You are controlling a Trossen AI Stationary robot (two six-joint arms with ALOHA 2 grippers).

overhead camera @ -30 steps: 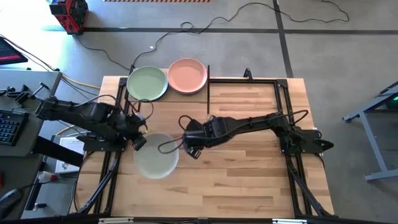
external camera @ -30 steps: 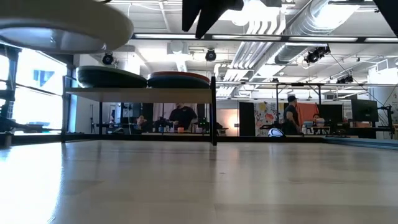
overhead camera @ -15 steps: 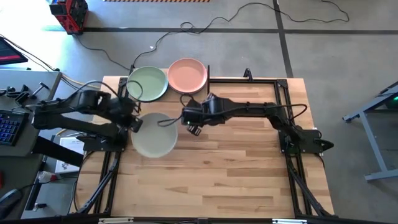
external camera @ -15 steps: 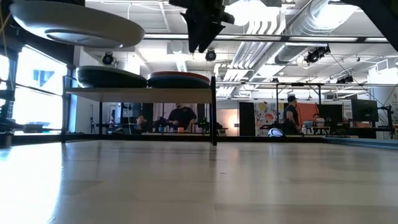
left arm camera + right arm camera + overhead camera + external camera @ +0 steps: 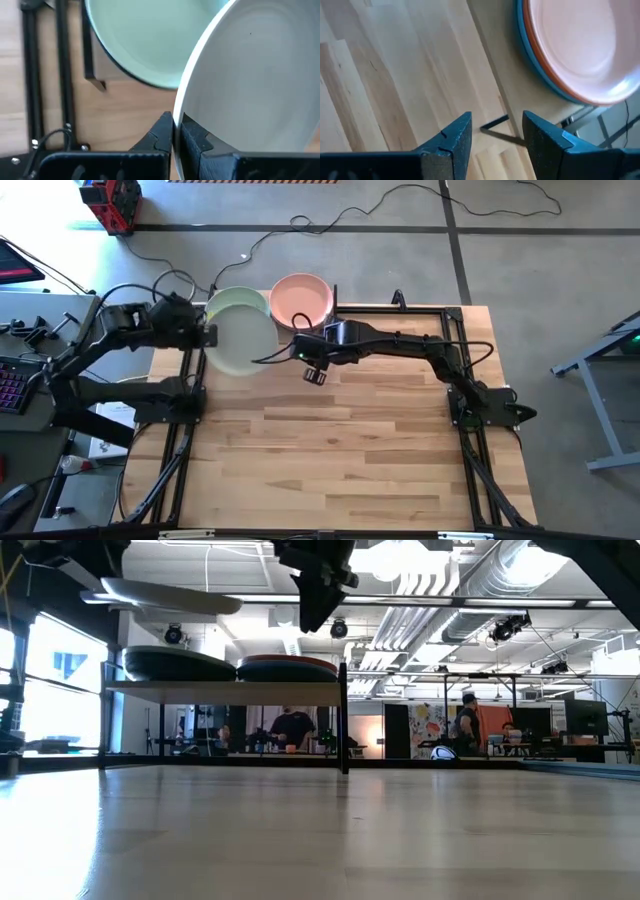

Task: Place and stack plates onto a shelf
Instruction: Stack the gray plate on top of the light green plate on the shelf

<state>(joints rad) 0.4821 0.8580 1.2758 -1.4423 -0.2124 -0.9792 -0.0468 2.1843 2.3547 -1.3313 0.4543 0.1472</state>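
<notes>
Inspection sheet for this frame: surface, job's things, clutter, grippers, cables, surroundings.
Surface: slatted wood table, bare.
Job's things: cream plate held above the sage plate; pink plate tops a stack beside it on the shelf.
Clutter: nothing seen.
Grippers: left gripper shut on the cream plate's rim; right gripper open, empty, near the shelf edge.
Cables: black cable on the floor.
Surroundings: people far behind.

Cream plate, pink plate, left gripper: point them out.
cream plate [image 5: 243, 342], high view, centre of its bowl.
pink plate [image 5: 301, 300], high view, centre of its bowl.
left gripper [image 5: 176, 131], left wrist view, between fingertips clamped on the cream plate's rim.
</notes>
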